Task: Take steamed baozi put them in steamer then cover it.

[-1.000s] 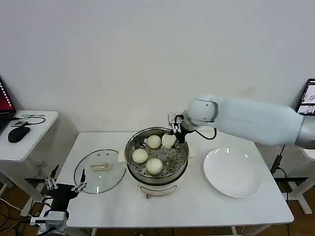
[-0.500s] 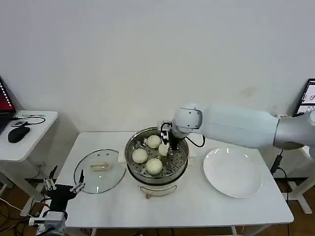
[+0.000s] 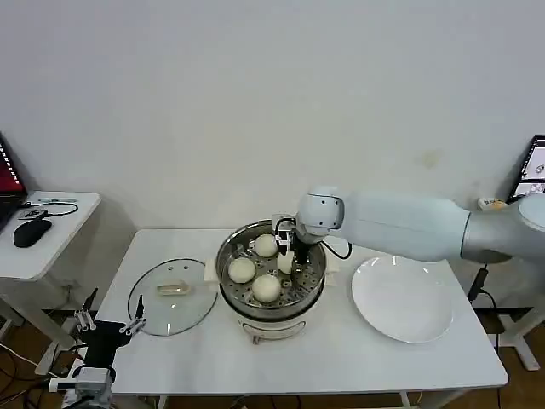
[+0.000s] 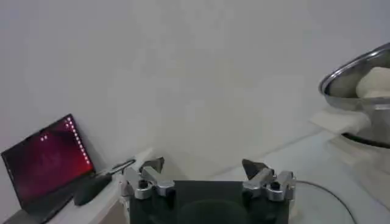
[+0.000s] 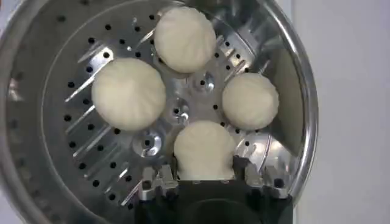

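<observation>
Left gripper (image 3: 109, 322) parked low at 7 o'clock off the table (image 3: 341, 358) edge, fingers spread apart, holding nothing. Lid (image 3: 173, 296) flat on table at 9 o'clock of the pot (image 3: 271, 277). Three buns (image 5: 128, 93) sit on the pot tray. Right gripper (image 5: 206, 173) inside the pot, fingers clamped around the fourth bun (image 5: 205, 149). White plate (image 3: 403, 298) at 3 o'clock of pot.

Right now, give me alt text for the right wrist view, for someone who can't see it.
The right gripper holds a baozi just above the steamer tray, its jaws closed on the bun's sides. Three more baozi sit on the perforated tray around its centre.
</observation>
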You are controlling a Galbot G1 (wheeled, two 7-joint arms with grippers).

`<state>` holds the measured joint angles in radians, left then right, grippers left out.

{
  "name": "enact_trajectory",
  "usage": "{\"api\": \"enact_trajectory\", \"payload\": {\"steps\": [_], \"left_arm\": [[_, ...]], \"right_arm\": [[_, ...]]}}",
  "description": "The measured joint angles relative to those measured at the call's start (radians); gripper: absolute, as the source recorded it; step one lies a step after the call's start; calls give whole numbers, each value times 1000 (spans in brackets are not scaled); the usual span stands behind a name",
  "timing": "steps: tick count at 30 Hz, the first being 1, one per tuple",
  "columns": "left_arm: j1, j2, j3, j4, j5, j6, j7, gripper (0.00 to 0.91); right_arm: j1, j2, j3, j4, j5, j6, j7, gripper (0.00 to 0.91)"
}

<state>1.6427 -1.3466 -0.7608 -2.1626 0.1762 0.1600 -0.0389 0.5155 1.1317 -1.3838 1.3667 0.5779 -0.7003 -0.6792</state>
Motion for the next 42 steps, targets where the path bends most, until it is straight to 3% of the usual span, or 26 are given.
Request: {"api": "enact_trajectory", "payload": {"steps": [11,19,22,26,31,36,39,42], "left_arm": [[0,2,-2,-1,-1,0,-1,907],[-11,1,13,5,0,2,0,907],[-18,4,13,12,-6,3,4,907],[-28,11,7,28,-15,-3,8,907],[-40,15,6,56,-16,-17,8,907],[-45,9,13,77,-8,-32,16,907],[-47,9,18,89,2,-45,13,907],[-55,16,23,103,23,-58,5,907]], "right_arm": [[3,-22,26,12,-4,-12,13,907],[46,-99,68,79,25,-12,40,907],[43,-148,104,119,34,1,87,907],[-10,-239,177,188,39,40,200,907],[-181,-368,362,282,16,131,404,907],[-486,-432,675,362,-55,242,572,907],[-686,-420,875,406,-109,308,616,907],[-886,-379,1075,449,-147,373,623,907]]}}
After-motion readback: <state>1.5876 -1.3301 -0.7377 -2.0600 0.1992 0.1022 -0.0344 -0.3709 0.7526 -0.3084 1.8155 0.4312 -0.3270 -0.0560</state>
